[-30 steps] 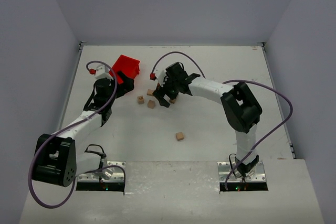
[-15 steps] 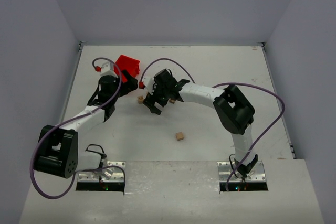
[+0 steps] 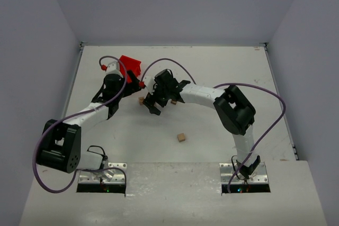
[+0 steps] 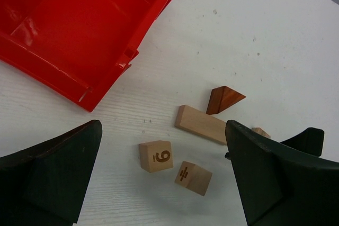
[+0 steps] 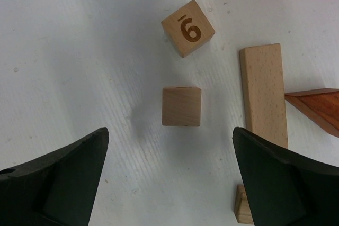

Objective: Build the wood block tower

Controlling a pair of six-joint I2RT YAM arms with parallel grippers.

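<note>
Right gripper (image 5: 169,146), jaws apart, has swung left and now hovers above the plain pale wooden cube (image 5: 181,106) at centre frame. Left gripper (image 4: 163,128), also apart, flanks the same loose pieces, so the tower is unstarted.

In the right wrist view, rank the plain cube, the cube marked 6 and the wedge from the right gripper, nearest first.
1. Plain cube, centred just ahead of the open right gripper.
2. Cube marked 6, straight beyond the first.
3. Reddish-brown wedge, at the right edge, past the pale slab.
</note>
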